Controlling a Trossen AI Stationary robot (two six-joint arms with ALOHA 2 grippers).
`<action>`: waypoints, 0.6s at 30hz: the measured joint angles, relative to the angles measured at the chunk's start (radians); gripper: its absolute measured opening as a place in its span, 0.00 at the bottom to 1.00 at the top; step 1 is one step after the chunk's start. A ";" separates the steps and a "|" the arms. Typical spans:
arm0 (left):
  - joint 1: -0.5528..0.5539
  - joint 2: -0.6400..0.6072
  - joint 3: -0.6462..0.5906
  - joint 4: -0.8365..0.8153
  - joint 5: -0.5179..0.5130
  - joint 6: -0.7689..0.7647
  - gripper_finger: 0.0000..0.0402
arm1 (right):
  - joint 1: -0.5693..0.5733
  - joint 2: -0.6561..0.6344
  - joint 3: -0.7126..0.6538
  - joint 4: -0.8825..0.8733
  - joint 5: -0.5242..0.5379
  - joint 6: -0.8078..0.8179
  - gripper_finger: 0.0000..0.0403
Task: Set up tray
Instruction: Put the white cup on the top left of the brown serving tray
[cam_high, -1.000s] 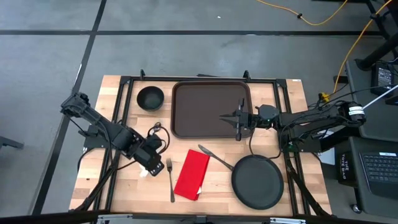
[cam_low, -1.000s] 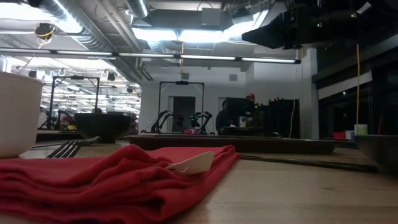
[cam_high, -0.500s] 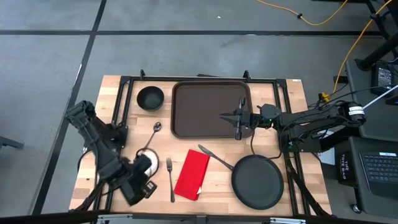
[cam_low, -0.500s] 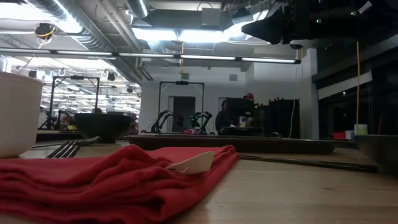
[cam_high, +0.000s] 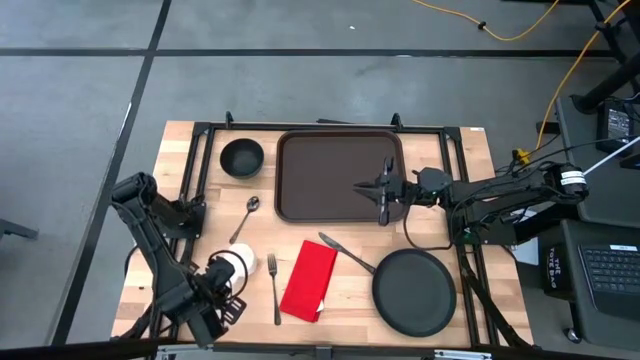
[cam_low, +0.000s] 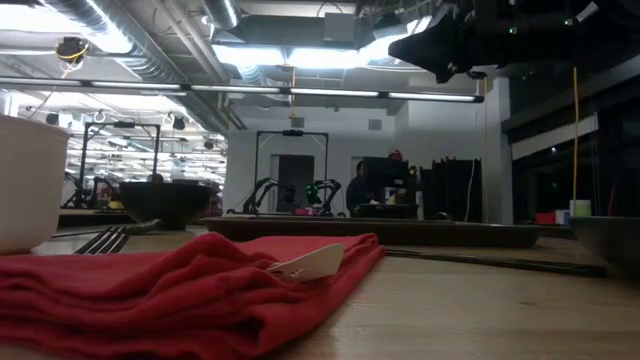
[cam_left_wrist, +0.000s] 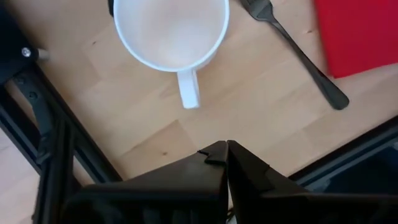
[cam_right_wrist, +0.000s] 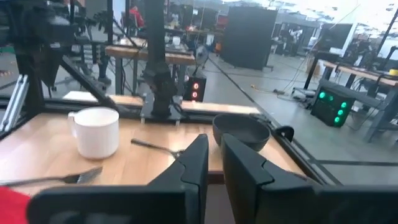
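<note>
The tray (cam_high: 340, 175) lies in the upper middle of the high view, flat on the wooden table (cam_high: 470, 140), long side running left to right, with nothing on it. The right gripper (cam_high: 383, 190) reaches in from the right and hangs over the tray's right-hand part, near the lower right corner, its fingers pointing left across the brown surface. In the right wrist view its two dark fingers (cam_right_wrist: 245, 165) stand with a narrow gap between them and nothing in that gap; they do not touch the tray.

The left gripper (cam_high: 222, 310) sits at the lower left of the high view, well apart from the tray, just below the white mug (cam_high: 235, 266). Its fingers are pressed together and empty, and in the left wrist view the mug stands just beyond their tips, handle turned toward them.

To the left of the tray stands a black bowl (cam_high: 241, 157). Left of the tray's lower left corner lies a spoon (cam_high: 243, 217). Further down are a fork (cam_high: 274, 288), a red napkin (cam_high: 309, 280), a knife (cam_high: 346, 253) and a round black plate (cam_high: 414, 291) at the lower right.
</note>
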 joint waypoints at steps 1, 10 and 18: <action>0.002 0.005 0.000 -0.001 0.000 -0.008 0.01 | 0.002 0.000 0.000 -0.010 0.000 -0.002 0.13; 0.006 0.028 0.000 0.000 -0.002 -0.088 0.05 | 0.004 0.000 0.000 -0.030 -0.001 0.030 0.13; 0.006 0.031 0.000 0.000 -0.042 -0.125 0.23 | 0.004 0.000 0.000 -0.028 -0.072 0.023 0.13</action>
